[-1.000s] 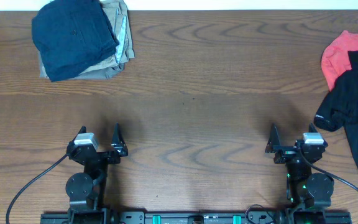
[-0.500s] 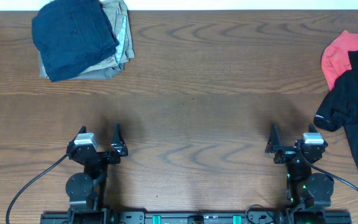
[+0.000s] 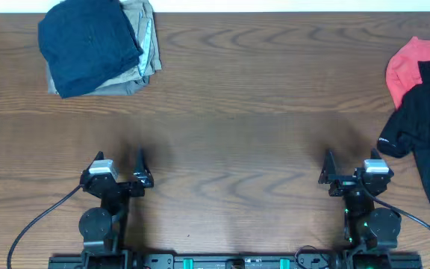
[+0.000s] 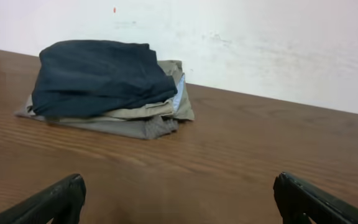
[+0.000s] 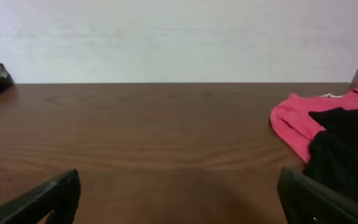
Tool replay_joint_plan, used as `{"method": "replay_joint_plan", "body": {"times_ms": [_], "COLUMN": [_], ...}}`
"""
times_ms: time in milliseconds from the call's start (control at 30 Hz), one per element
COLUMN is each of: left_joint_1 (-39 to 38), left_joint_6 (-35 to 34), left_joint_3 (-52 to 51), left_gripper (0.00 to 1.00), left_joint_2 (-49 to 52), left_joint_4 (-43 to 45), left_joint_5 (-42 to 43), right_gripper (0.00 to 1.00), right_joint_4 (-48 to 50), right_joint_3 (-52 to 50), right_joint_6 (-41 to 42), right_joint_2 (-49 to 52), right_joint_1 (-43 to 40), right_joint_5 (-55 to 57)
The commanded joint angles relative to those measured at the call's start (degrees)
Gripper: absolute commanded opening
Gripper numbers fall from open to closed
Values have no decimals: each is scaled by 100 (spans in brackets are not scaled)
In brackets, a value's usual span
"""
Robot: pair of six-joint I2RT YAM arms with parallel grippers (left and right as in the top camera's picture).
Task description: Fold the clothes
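Two garments lie unfolded at the right edge of the table (image 3: 230, 97): a black garment (image 3: 424, 127) lies partly over a red garment (image 3: 407, 63). Both run out of the overhead view, so their full extent cannot be told.

A folded stack (image 3: 92, 45), with a dark blue piece on top of khaki ones, sits at the far left corner and looks done.

Left fingers (image 4: 48, 202) are spread wide and hold nothing. Right fingers (image 5: 42, 199) are the same. Both pairs sit near the front of the table, well apart from any cloth.

Handling, as judged:
- The cloth is soft, light and limp. It will likely sag, drag and bunch rather than slide as one piece.
- A pinch on a hem or corner should hold better than a grab at the bulk.
- The black garment's rounded lobe nearest the right fingers looks like the easiest hold.
- Lifting the black one may tug the red one along where they overlap.

Room:
- The middle of the table is bare wood between the stack and the pile, broad enough for spreading a garment flat.
- A wall stands close behind the far edge.
- Pulling cloth inward, away from the right edge, seems safest.
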Motion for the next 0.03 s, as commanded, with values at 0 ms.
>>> {"method": "replay_joint_plan", "body": {"times_ms": [0], "left_joint_1": [31], "left_joint_6": [33], "left_joint_3": [-76], "left_gripper": [98], "left_joint_2": [-37], "left_joint_4": [-216], "left_joint_5": [103], "right_gripper": [99], "right_joint_4": [-24], "right_joint_3": [-11], "right_joint_6": [24], "right_joint_2": [-39], "right_joint_1": [-9], "right_joint_5": [-37]}}
